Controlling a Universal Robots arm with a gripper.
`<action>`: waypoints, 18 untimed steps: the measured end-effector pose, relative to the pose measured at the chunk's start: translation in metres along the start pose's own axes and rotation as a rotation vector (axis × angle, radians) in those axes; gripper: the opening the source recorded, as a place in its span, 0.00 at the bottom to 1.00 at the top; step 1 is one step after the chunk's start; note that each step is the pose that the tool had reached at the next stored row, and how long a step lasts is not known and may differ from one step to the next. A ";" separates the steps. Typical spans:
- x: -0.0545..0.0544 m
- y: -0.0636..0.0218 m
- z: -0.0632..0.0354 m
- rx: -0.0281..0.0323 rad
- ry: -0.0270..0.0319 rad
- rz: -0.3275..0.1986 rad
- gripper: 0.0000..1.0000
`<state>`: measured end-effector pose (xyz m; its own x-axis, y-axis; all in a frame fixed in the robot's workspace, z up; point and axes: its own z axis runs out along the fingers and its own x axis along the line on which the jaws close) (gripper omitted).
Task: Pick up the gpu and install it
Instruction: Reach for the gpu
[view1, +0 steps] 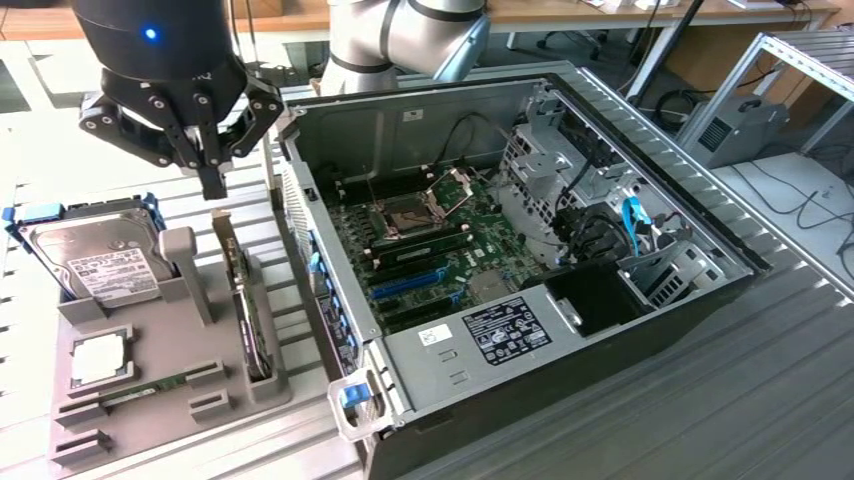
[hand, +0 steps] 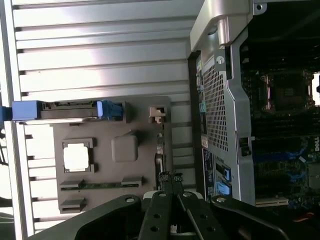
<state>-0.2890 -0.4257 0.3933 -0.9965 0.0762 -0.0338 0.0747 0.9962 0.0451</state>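
The gpu (view1: 248, 310) stands on its long edge in a slot of the grey parts holder (view1: 174, 340), to the exterior view's left of the open computer case (view1: 441, 130). My gripper (view1: 214, 188) hangs just above the gpu's far end, fingers shut together with nothing between them. From the wrist, the gpu (hand: 160, 155) appears as a thin strip seen edge-on, just beyond my gripper (hand: 170, 178) and its closed fingertips. The motherboard (view1: 427, 250) lies bare inside the case, with blue slots (view1: 407, 285) near its front.
On the holder are a silver hard drive (view1: 100, 262) in blue rails, a processor chip (view1: 100, 360) and a green memory stick (view1: 147, 385). The case's metal side wall (view1: 320, 280) rises right beside the holder. Cables and a drive cage (view1: 614, 230) fill the case's right side.
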 end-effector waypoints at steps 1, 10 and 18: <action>0.000 -0.0005 0.0000 0.0000 0.0000 0.000 0.11; -0.001 -0.0072 -0.0003 0.0000 0.0000 0.000 0.11; -0.001 -0.0115 -0.0005 0.0000 0.0001 0.000 0.11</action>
<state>-0.2889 -0.4373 0.3933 -0.9965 0.0762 -0.0338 0.0746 0.9962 0.0451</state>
